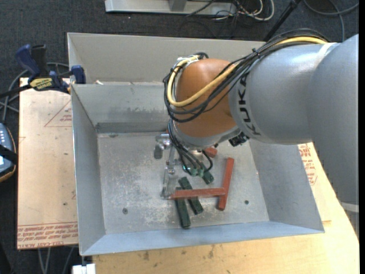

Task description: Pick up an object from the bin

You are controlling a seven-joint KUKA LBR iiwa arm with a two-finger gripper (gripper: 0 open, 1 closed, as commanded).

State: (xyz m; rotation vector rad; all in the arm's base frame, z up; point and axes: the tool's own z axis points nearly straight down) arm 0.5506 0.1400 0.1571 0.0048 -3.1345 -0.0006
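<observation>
A: What was in view, biggest first?

B: The grey arm [296, 90] reached in from the right and covered the bin's upper-right part. The bin [125, 176] was grey metal, with the left half of its floor bare.

A: Wrist?

B: It had an orange cover [202, 96], with yellow and black cables [170, 93] looped round its left side. The gripper [167, 188] hung below it, pointing down at the floor near the bin's centre.

A: Claw released or clenched?

B: Could not tell. The cover and wiring hid most of it.

A: Where was the thing to pick?

B: The nearest thing was a flat red bar [197, 194], lying left-right on the floor at centre-front. Its left end was just beside the gripper tip. Could not tell if they were touching.

A: Rest of the bin?

B: 1 slanted red bar [226, 181] lay to the right, its lower end meeting the flat bar's right end in an L. Could not tell if that was 1 piece or 2.

A: Smaller items?

B: There were 3 dark green sticks [183, 213]. 2 crossed the flat bar and ran toward the front wall. 1 lay just behind it, below the wrist.

A: Smallest?

B: A small red piece [211, 151] sat at the cover's lower edge, partly hidden.
</observation>
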